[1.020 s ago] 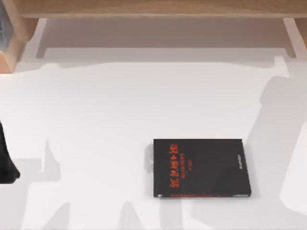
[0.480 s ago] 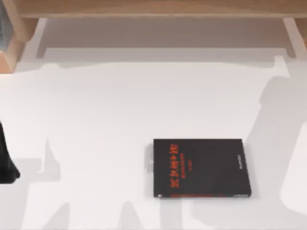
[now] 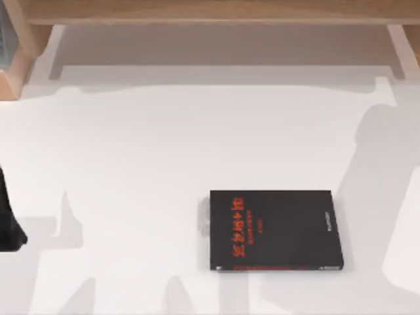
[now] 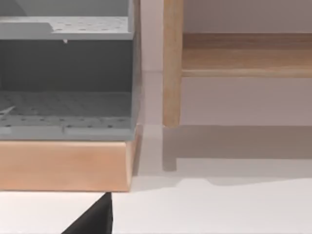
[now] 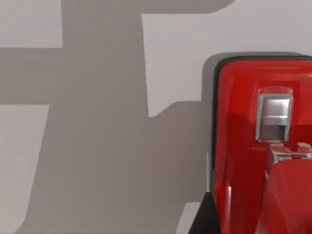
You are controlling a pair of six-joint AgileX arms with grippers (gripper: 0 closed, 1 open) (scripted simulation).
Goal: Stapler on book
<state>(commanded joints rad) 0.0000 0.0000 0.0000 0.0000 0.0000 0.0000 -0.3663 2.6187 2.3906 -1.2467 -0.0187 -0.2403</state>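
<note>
The bright red stapler [image 5: 263, 146] appears close up in the right wrist view, its glossy shell carrying a small silver metal tab, above the pale bench [image 5: 97, 146] that is crossed by broad grey shadows. A dark sliver sits against the stapler's lower edge there; whether it belongs to the right gripper cannot be told, and the pictures do not show whether that gripper is spread or pinching the stapler.

In the top view the black book [image 3: 275, 230] lies flat on the white bench [image 3: 164, 151], right of centre and toward the near edge. Red lettering runs along its left half, a line of small white text sits by its right edge, and a red strip marks its near side. Its cover carries nothing.

At the top view's left edge a dark part of the left arm [image 3: 8, 223] stands parked beside the bench, well apart from the book. Whether the left gripper is spread or pressed together cannot be told.

A light wooden shelf frame [image 3: 210, 13] spans the far side of the bench. The left wrist view looks at a wooden upright [image 4: 172, 63] of that frame and, beside it, a grey perforated rack [image 4: 66, 73] seated on a wooden base [image 4: 63, 165]. A black wedge [image 4: 92, 219] shows at the picture's edge.
</note>
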